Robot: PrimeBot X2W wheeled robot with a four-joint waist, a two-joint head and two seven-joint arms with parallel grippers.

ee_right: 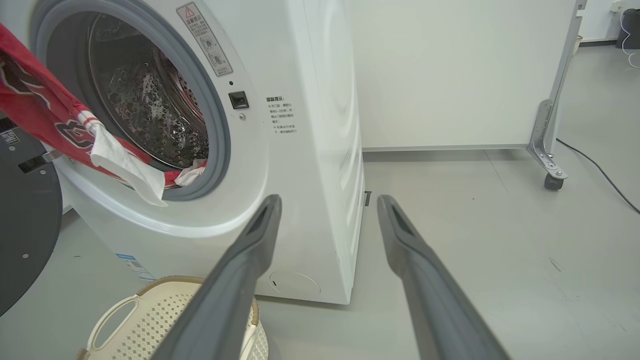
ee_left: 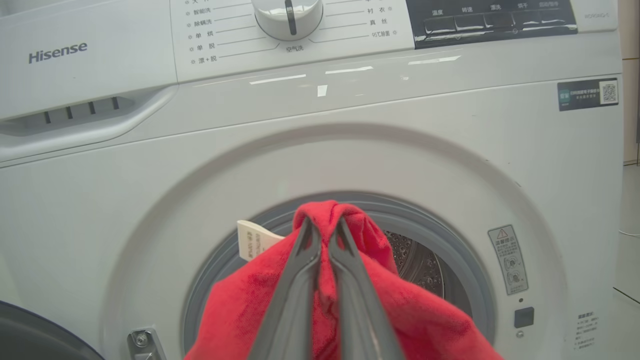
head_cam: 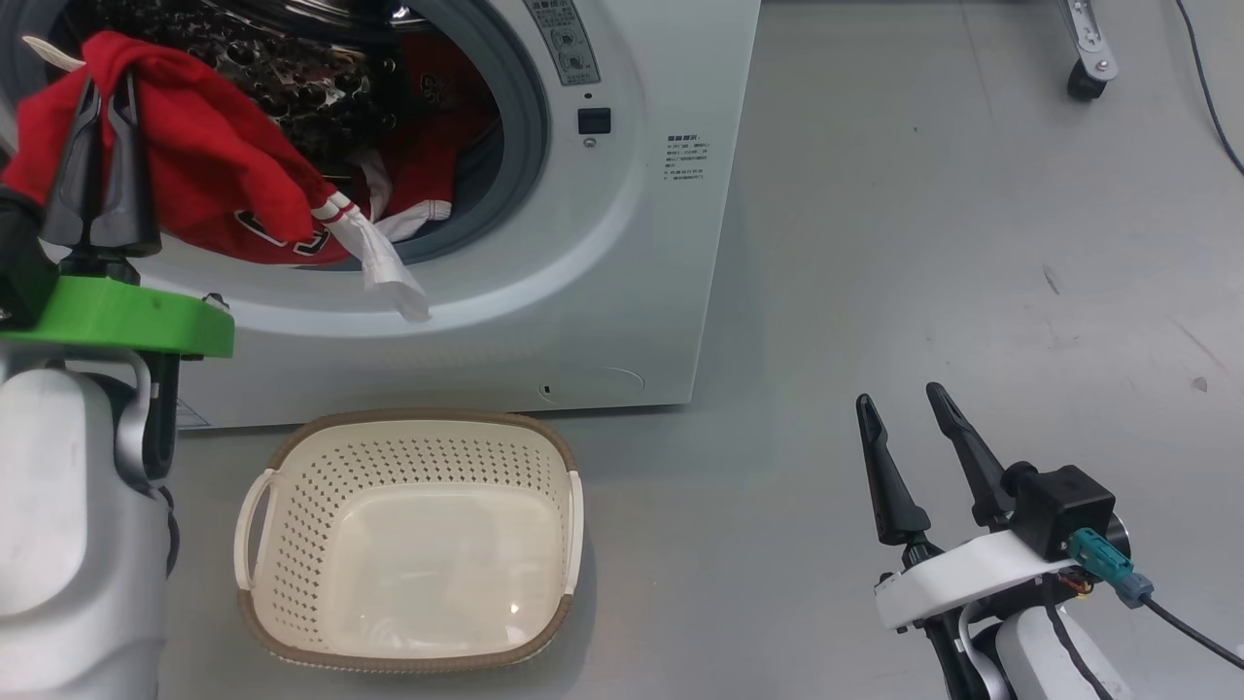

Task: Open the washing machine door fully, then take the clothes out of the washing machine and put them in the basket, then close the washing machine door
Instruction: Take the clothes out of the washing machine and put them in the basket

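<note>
The white washing machine (head_cam: 622,243) stands with its door (ee_right: 25,240) swung open at the left. My left gripper (head_cam: 105,89) is shut on the clothes (head_cam: 214,175), a red garment with white trim. The garment is lifted at the drum's mouth, and its lower part hangs outside over the drum's rim. In the left wrist view, red cloth (ee_left: 425,320) bunches over my shut left gripper (ee_left: 324,224) before the grey rim. The cream basket (head_cam: 292,457) sits on the floor below the drum, with nothing in it. My right gripper (head_cam: 899,394) hovers open at the lower right, holding nothing.
Grey floor (head_cam: 923,243) stretches to the right of the machine. A wheeled metal stand leg (head_cam: 1087,58) and a dark cable (head_cam: 1210,97) are at the far right. A pale wall panel (ee_right: 450,75) stands behind the machine.
</note>
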